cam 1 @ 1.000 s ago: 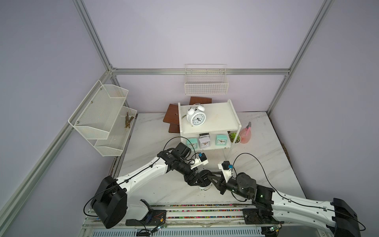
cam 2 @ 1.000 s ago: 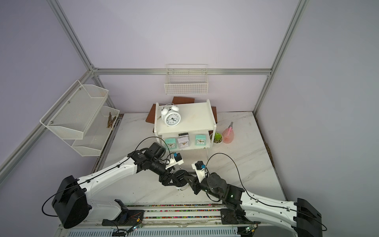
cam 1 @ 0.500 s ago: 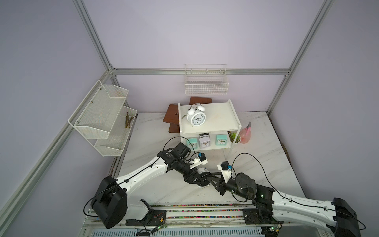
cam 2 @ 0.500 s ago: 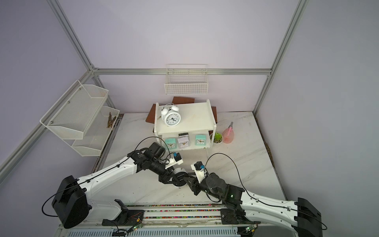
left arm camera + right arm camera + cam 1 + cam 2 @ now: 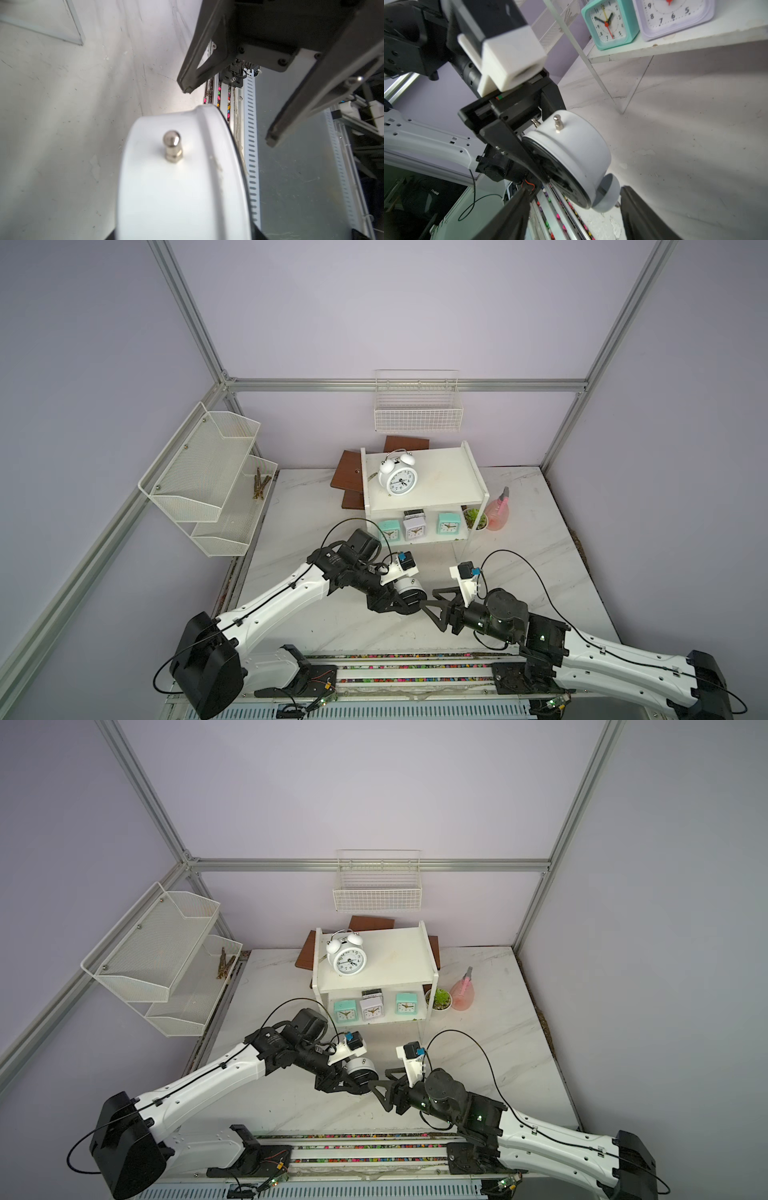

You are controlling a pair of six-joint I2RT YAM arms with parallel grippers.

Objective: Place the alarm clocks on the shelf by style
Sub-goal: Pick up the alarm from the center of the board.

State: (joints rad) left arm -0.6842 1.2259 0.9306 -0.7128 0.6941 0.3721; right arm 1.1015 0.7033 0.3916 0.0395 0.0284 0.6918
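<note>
A round white twin-bell alarm clock [image 5: 409, 588] [image 5: 360, 1067] hangs just above the table in front of the shelf [image 5: 440, 481], with my left gripper [image 5: 397, 602] shut on its face and black back [image 5: 571, 145]. My right gripper [image 5: 430, 603] [image 5: 575, 216] stands open right beside it, its fingers [image 5: 187, 83] apart on either side of one bell without touching. On the shelf's top board stands another twin-bell clock [image 5: 397, 477]. On the lower board a whitish-grey square clock [image 5: 414, 527] stands between two mint-green ones [image 5: 390, 530] [image 5: 448, 524].
A pink spray bottle [image 5: 498, 512] and a small potted plant [image 5: 476, 518] stand right of the shelf. Brown boards [image 5: 349, 475] lie behind it. A white mesh rack [image 5: 208, 481] hangs on the left wall and a wire basket [image 5: 417, 414] on the back wall.
My right gripper has let go of the round clock and opened. My left gripper has closed on that clock, and both arms stay almost where they were.
</note>
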